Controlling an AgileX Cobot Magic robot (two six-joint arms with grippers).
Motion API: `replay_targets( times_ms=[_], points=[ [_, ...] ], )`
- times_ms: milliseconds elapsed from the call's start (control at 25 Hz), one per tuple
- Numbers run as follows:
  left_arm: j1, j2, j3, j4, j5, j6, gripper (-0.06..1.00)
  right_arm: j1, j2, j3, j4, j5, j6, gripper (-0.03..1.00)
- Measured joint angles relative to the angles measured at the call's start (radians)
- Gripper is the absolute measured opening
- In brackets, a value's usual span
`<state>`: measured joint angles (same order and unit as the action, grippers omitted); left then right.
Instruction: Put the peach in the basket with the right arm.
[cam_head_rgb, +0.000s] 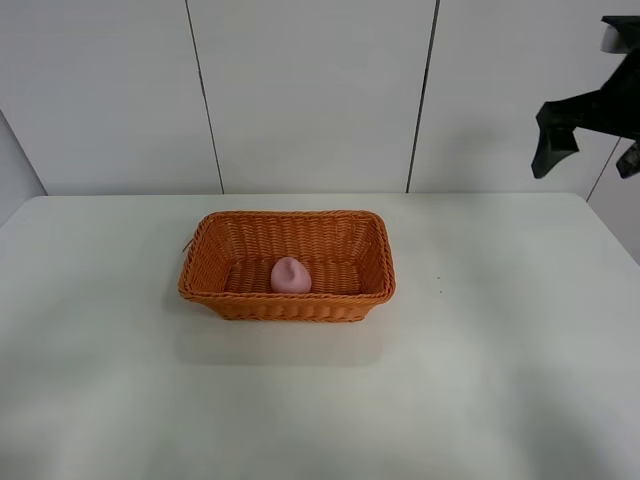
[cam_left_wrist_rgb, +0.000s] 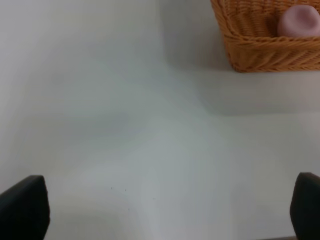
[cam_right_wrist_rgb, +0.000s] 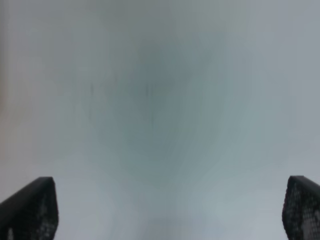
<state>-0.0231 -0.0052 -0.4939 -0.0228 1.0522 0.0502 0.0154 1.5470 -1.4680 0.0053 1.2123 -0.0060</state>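
Note:
The pink peach lies inside the orange-brown wicker basket at the middle of the white table. In the left wrist view the peach shows behind the basket's wall. My right gripper hangs high at the far right, well away from the basket, open and empty. The right wrist view shows its fingers spread wide over blurred bare surface. My left gripper is open and empty above the table, some way short of the basket, and does not appear in the exterior view.
The white table stretches around the basket, with its right edge near the raised right arm. A white panelled wall stands behind the table.

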Motion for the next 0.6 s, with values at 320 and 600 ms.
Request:
replay_targets(
  times_ms=[320, 600],
  points=[
    [0.000, 0.000, 0.000, 0.000, 0.000, 0.000, 0.99, 0.000, -0.515, 0.524, 0.000, 0.002, 0.000, 0.70],
    [0.000, 0.000, 0.000, 0.000, 0.000, 0.000, 0.99, 0.000, -1.003, 0.850, 0.000, -0.084, -0.003, 0.70]
  ],
)
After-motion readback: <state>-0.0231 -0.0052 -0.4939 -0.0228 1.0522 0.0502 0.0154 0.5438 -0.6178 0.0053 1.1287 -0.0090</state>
